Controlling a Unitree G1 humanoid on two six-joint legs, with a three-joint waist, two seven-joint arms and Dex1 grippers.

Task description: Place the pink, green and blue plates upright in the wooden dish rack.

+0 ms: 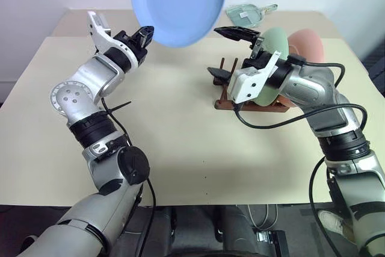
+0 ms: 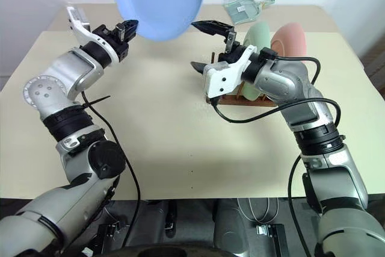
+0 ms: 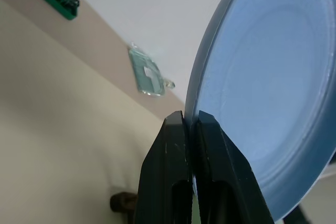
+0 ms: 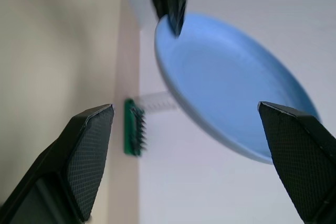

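The blue plate (image 1: 178, 4) is held high over the back of the table, with my left gripper (image 1: 146, 33) shut on its lower rim. The left wrist view shows the black fingers (image 3: 173, 145) pinching the blue plate (image 3: 268, 103) at its edge. My right gripper (image 1: 228, 53) stands wide open just right of it, in front of the wooden dish rack (image 1: 267, 108). The green plate (image 1: 278, 40) and the pink plate (image 1: 307, 43) stand upright in that rack, partly hidden by my right arm. In the right wrist view the blue plate (image 4: 231, 103) lies beyond the open fingers (image 4: 89, 150).
A pale green dustpan (image 1: 249, 11) lies at the table's back edge behind the rack. A green bit case (image 4: 134, 127) sits farther back on the table. The beige table (image 1: 180, 136) stretches bare between my arms.
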